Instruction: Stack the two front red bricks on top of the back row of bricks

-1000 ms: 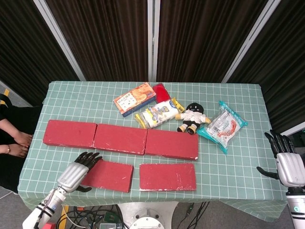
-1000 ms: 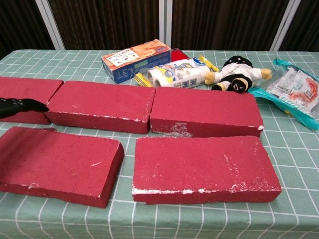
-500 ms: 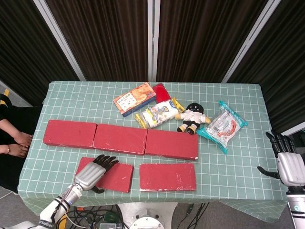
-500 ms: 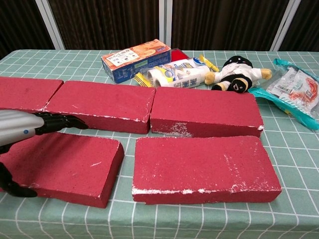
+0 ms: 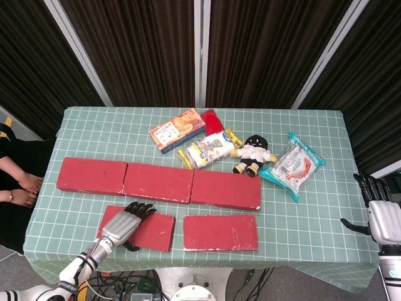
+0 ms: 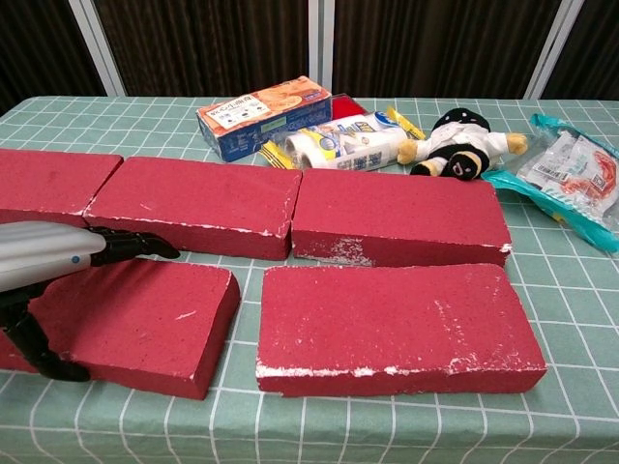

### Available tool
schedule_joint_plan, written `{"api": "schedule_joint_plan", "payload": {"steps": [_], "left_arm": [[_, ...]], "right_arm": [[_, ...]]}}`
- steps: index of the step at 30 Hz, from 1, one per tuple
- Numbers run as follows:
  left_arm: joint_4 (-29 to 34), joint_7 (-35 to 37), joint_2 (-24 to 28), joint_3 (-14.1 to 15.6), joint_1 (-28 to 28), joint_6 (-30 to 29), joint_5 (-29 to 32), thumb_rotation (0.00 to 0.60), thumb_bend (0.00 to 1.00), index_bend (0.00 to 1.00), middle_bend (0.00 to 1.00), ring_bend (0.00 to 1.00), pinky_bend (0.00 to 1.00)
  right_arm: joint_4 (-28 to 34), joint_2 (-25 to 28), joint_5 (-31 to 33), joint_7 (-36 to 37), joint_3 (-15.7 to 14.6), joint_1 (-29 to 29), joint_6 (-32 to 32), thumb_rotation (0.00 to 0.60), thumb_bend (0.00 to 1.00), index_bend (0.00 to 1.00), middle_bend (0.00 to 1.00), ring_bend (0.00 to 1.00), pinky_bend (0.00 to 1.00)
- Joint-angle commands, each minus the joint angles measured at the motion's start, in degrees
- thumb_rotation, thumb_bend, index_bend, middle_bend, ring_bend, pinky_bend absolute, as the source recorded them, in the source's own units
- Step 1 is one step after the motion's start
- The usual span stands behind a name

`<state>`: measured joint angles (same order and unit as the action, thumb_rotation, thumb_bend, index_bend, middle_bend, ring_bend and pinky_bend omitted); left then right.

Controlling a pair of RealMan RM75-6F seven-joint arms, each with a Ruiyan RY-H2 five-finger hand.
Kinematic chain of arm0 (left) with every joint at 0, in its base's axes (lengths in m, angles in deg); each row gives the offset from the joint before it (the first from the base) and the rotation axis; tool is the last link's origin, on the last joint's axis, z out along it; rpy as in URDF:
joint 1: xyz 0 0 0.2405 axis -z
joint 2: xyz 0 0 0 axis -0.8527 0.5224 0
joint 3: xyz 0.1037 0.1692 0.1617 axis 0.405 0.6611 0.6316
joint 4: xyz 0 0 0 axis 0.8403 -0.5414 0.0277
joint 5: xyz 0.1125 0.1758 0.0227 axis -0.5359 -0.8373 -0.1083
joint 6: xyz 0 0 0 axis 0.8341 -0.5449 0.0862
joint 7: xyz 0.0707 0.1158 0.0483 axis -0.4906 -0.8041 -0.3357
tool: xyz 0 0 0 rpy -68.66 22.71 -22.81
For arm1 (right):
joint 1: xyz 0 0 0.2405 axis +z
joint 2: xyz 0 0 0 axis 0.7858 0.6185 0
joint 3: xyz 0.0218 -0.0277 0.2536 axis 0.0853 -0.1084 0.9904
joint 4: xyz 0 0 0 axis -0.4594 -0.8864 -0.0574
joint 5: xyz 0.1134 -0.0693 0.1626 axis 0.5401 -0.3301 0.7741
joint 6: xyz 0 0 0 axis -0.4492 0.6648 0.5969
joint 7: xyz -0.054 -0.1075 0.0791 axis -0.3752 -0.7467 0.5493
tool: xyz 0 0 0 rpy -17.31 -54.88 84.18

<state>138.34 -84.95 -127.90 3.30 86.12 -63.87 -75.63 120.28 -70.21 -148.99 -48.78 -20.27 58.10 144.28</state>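
Note:
Two red bricks lie at the front of the green checked table: the front left brick (image 5: 150, 231) (image 6: 155, 324) and the front right brick (image 5: 220, 232) (image 6: 392, 324). Behind them runs the back row: left brick (image 5: 91, 175) (image 6: 44, 182), middle brick (image 5: 158, 182) (image 6: 198, 203), right brick (image 5: 225, 189) (image 6: 397, 217). My left hand (image 5: 124, 224) (image 6: 44, 259) spans the front left brick's left end, its fingers (image 6: 135, 246) reaching over the far edge and its thumb (image 6: 41, 350) against the near face. The brick still lies on the table. My right hand (image 5: 383, 216) hovers open off the table's right edge.
Behind the back row lie a snack box (image 5: 177, 130) (image 6: 263, 114), a wrapped packet (image 5: 208, 150) (image 6: 343, 140), a small plush doll (image 5: 253, 154) (image 6: 456, 145) and a teal bag (image 5: 293, 165) (image 6: 571, 174). A person's hands (image 5: 22, 188) show at the left edge.
My left hand has swung right from beside the front left brick onto its top, then settled lower with the thumb closing on the near face. The right hand has barely moved.

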Motion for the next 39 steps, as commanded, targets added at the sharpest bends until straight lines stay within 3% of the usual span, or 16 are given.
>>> {"api": "schedule_joint_plan", "payload": {"steps": [1, 12, 16, 22, 29, 34, 39], "left_arm": [[-0.3, 0.5, 0.0, 0.3, 0.1, -0.3, -0.1, 0.6, 0.0, 0.03, 0.01, 0.0, 0.0], [-1.3, 0.9, -0.5, 1.5, 0.5, -2.1, -1.6, 0.6, 0.0, 0.06, 0.16, 0.0, 0.0], [-1.5, 0.9, -0.7, 1.7, 0.3, -3.3, -2.3, 0.6, 0.03, 0.08, 0.18, 0.0, 0.0], [-0.1, 0.2, 0.1, 2.1, 0.1, -5.0, -2.9, 0.6, 0.06, 0.23, 0.19, 0.0, 0.0], [4.6, 0.3, 4.5, 2.2, -0.8, -8.2, -4.2, 0.6, 0.06, 0.24, 0.2, 0.0, 0.0], [6.8, 4.1, 9.5, -1.0, 0.4, -8.6, -3.0, 0.6, 0.06, 0.24, 0.2, 0.0, 0.0], [4.1, 8.6, 12.3, -5.5, 3.9, -5.3, 0.3, 0.6, 0.06, 0.24, 0.2, 0.0, 0.0]], "right_arm": [[-0.2, -0.1, 0.2, 0.1, 0.1, 0.0, -0.3, 0.6, 0.0, 0.0, 0.0, 0.0, 0.0], [0.1, -0.1, 0.3, -0.1, 0.3, 0.1, -0.6, 0.6, 0.0, 0.0, 0.0, 0.0, 0.0], [-0.1, -0.2, 0.5, 0.1, 0.4, 0.1, -0.7, 0.6, 0.0, 0.0, 0.0, 0.0, 0.0], [-0.3, -0.2, 0.6, 0.4, 0.5, -0.1, -0.6, 0.6, 0.0, 0.0, 0.0, 0.0, 0.0], [-0.6, -0.1, 0.8, 0.9, 0.7, -0.2, -0.6, 0.6, 0.0, 0.0, 0.0, 0.0, 0.0], [-0.5, 0.2, 0.8, 1.0, 1.0, -0.1, -0.5, 0.6, 0.0, 0.0, 0.0, 0.0, 0.0], [0.4, 0.7, 0.4, 0.6, 1.1, -0.1, -0.2, 0.6, 0.0, 0.0, 0.0, 0.0, 0.0]]}}
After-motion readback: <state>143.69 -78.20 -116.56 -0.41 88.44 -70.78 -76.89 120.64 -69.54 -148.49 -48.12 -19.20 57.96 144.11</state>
